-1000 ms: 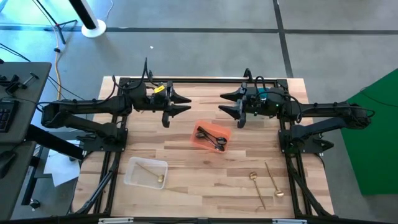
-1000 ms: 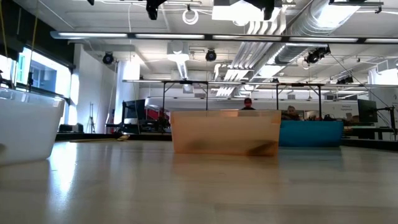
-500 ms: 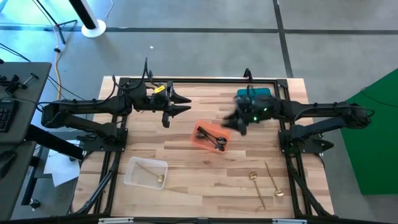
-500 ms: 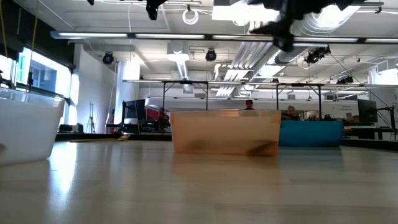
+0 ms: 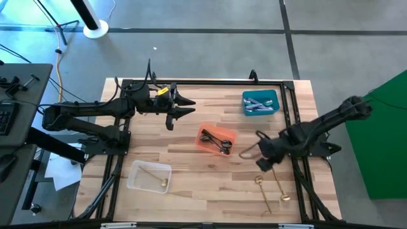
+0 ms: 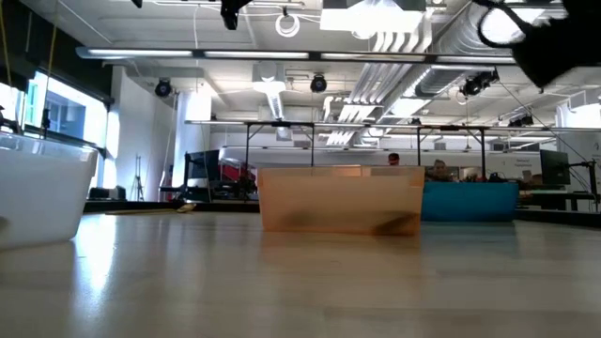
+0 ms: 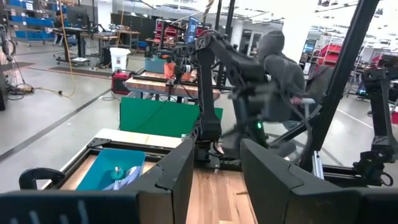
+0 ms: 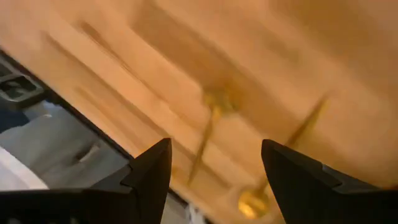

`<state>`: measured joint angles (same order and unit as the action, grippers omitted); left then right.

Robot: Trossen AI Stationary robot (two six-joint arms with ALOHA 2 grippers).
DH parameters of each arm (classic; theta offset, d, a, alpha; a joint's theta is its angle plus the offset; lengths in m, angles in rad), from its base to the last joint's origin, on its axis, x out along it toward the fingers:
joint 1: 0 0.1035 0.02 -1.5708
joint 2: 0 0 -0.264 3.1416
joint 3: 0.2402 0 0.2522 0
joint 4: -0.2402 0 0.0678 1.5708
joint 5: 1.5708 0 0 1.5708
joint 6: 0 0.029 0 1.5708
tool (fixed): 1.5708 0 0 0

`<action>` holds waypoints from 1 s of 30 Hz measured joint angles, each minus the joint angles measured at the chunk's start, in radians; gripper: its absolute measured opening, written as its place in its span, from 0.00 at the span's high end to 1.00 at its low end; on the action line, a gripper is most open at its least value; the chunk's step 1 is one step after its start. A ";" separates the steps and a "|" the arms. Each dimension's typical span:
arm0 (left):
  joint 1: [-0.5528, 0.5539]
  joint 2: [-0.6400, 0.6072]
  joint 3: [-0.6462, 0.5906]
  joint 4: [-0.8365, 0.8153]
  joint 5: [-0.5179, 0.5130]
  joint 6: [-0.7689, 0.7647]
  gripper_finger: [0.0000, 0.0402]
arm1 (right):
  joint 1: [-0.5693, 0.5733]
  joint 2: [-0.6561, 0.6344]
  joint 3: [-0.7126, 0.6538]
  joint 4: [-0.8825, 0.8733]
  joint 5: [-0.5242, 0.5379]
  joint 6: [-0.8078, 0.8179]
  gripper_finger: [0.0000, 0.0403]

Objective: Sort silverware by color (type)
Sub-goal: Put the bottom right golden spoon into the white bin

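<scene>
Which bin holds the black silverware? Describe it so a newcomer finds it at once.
Start from the wooden table in the high view and go to its middle. The orange bin sits there, holding black silverware. The blue bin and the clear bin stand nearer the table's edges.

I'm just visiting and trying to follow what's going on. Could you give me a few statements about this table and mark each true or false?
1. The orange bin holds black silverware. True.
2. The blue bin is empty. False: silver pieces lie in it.
3. Gold silverware lies loose on the table. True.
4. The right gripper is clamped on a spoon. False: it is open, holding nothing.
5. The clear bin holds a gold piece. True.
</scene>
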<state>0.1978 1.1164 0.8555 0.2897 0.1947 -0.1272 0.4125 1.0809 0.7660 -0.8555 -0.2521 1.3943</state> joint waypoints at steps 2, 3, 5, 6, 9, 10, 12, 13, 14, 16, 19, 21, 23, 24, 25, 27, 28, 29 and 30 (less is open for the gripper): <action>0.000 0.000 0.000 0.000 0.000 0.000 0.70 | 0.064 0.001 -0.080 0.107 -0.044 0.138 0.42; 0.000 0.000 0.000 0.000 0.000 0.000 0.70 | 0.093 0.001 -0.124 0.165 -0.064 0.194 0.42; 0.000 0.000 0.000 0.000 0.000 0.000 0.70 | 0.140 0.001 -0.207 0.237 -0.096 0.303 0.42; 0.000 0.000 0.000 0.000 0.000 0.000 0.70 | 0.156 0.002 -0.240 0.255 -0.109 0.356 0.42; 0.000 0.000 0.000 0.000 0.000 0.000 0.70 | 0.182 0.002 -0.291 0.281 -0.153 0.453 0.42; 0.000 0.000 0.000 0.000 0.000 0.000 0.70 | 0.188 0.001 -0.299 0.281 -0.160 0.469 0.42; 0.000 0.000 0.000 0.000 0.000 0.000 0.70 | 0.197 0.002 -0.309 0.281 -0.160 0.499 0.42; 0.000 0.000 0.000 0.000 0.000 0.000 0.70 | 0.203 0.004 -0.309 0.285 -0.160 0.508 0.42; 0.000 0.000 0.000 0.000 0.000 0.000 0.70 | 0.207 0.011 -0.309 0.283 -0.160 0.513 0.42; 0.000 0.000 0.000 0.000 0.000 0.000 0.70 | 0.219 0.036 -0.310 0.266 -0.160 0.517 0.43; 0.000 0.000 0.000 0.000 0.000 0.000 0.70 | 0.234 0.089 -0.311 0.290 -0.168 0.518 0.46; 0.000 0.000 0.000 0.000 0.000 0.000 0.70 | 0.240 0.133 -0.311 0.322 -0.174 0.518 0.49; 0.000 0.000 0.000 0.000 0.000 0.000 0.70 | 0.241 0.176 -0.311 0.356 -0.179 0.517 0.53; 0.000 0.000 0.000 0.000 0.000 0.000 0.70 | 0.241 0.193 -0.311 0.367 -0.187 0.517 0.54; 0.000 0.000 0.000 0.000 0.000 0.000 0.70 | 0.240 0.210 -0.311 0.372 -0.198 0.517 0.56; 0.000 0.000 0.000 0.000 0.000 0.000 0.70 | 0.241 0.238 -0.311 0.373 -0.218 0.516 0.58; 0.000 0.000 0.000 0.000 0.000 0.000 0.70 | 0.240 0.249 -0.309 0.375 -0.224 0.512 0.60; 0.000 0.000 0.000 0.000 0.000 0.000 0.70 | 0.240 0.260 -0.307 0.375 -0.228 0.511 0.61; 0.000 0.000 0.000 0.000 0.000 0.000 0.70 | 0.240 0.271 -0.307 0.377 -0.229 0.511 0.62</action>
<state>0.1978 1.1164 0.8555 0.2897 0.1947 -0.1276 0.6521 1.3519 0.4594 -0.4783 -0.4816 1.9057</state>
